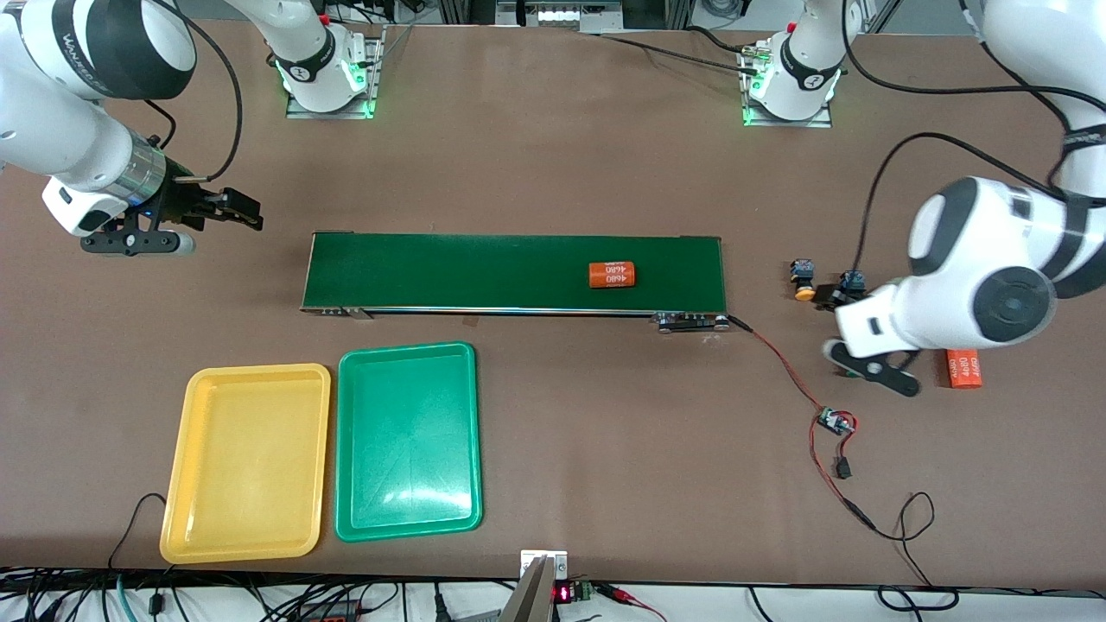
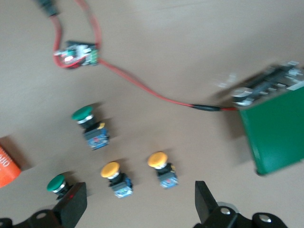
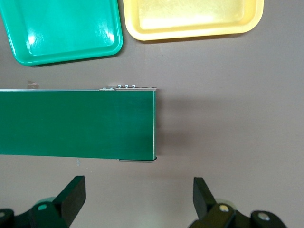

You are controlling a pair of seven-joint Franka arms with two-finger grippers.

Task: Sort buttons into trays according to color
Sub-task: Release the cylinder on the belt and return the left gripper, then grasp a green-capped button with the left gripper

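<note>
In the left wrist view, all the buttons stand on the brown table: two green (image 2: 90, 124) (image 2: 59, 184) and two yellow-orange (image 2: 115, 176) (image 2: 161, 167). My left gripper (image 2: 138, 204) is open above them, with the two yellow-orange ones roughly between its fingers and apart from both. In the front view the left hand hides most of them; one yellow-orange button (image 1: 804, 281) shows beside the belt's end. The yellow tray (image 1: 246, 462) and green tray (image 1: 406, 441) lie side by side, both empty. My right gripper (image 1: 238, 210) is open and empty over bare table at the belt's other end.
A long dark-green conveyor belt (image 1: 484, 272) carries an orange "4680" cylinder (image 1: 613, 275). A second orange cylinder (image 1: 963, 368) lies beside the left hand. A small circuit board (image 1: 835, 422) on a red wire lies nearer the camera than the buttons.
</note>
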